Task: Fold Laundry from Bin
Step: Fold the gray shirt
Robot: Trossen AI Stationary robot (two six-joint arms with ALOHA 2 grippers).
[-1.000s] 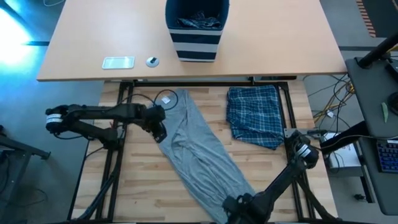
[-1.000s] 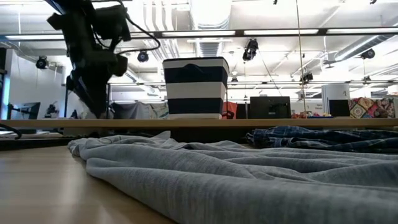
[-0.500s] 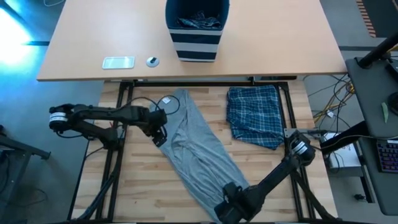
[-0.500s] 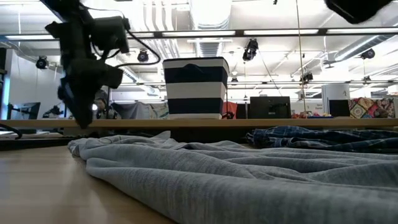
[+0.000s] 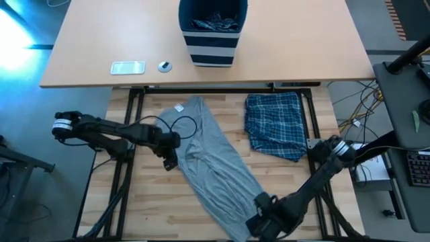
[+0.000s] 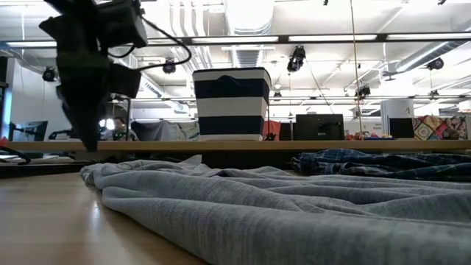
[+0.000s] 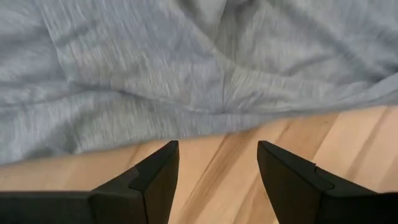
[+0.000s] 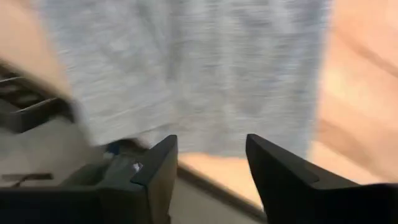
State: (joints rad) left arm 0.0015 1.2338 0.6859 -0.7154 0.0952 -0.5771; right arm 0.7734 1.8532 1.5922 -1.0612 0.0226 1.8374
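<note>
A grey garment [image 5: 211, 161] lies spread flat on the wooden table, running slantwise from the far middle to the near edge. A folded blue plaid piece [image 5: 274, 126] rests to its right. The striped navy bin [image 5: 213, 30], with dark cloth inside, stands on the far table. My left gripper [image 5: 168, 161] hangs open, pointing down over bare wood just left of the garment's left edge [image 7: 186, 127]. My right gripper [image 5: 261, 220] is open above the garment's near end [image 8: 205, 81] at the table's near edge. Neither has anything between its fingers.
On the far tabletop lie a flat silver device [image 5: 127, 67] and a small round object [image 5: 164, 66]. Bare wood shows left of the garment [image 5: 144, 195] and near the right front [image 5: 295, 175]. The table's near edge [image 8: 205, 177] runs just under my right gripper.
My left gripper has moved toward the table's near edge along the grey garment's left side and has sunk a little. My right gripper has shifted away from the table's near edge at the garment's near end. The garment has stayed where it lay.
</note>
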